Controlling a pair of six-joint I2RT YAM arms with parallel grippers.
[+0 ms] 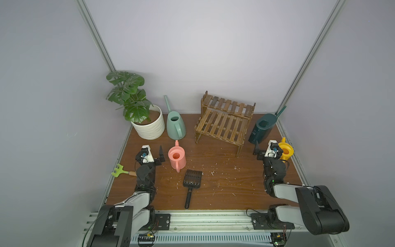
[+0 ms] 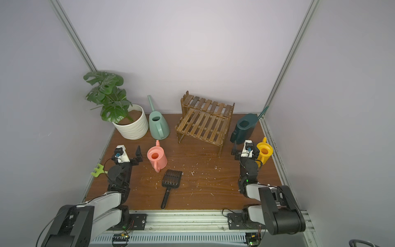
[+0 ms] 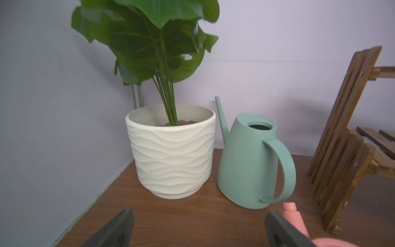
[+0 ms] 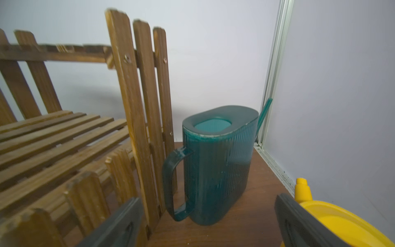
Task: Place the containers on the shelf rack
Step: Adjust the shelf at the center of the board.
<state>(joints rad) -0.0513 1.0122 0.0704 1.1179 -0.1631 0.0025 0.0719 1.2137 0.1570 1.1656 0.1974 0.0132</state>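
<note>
**Both end effectors released, four cans on the table**

The left end effector is raised well above the table with its jaws spread wide and nothing between them. The pink can stands upright just beside its right side, spout pointing away from the robot. In the left wrist view the spout runs behind the right jaw, and I cannot tell whether they touch. Ahead of this end effector and a little to its right stands the mint can, upright, handle facing the robot and long spout slanting toward the back wall. Just left of that can is the white pot with its plant. A green rake lies behind the end effector, to its left, near the table's edge.

The right end effector is likewise released, jaws wide and holding nothing. The yellow can stands close against its right side; whether they touch cannot be told. Straight ahead of it stands the teal can, upright, handle toward the robot. The rack stands ahead and to its left, just beside the teal can.

A black scoop lies between the two arms, nearer the robot than the pink can.
</note>
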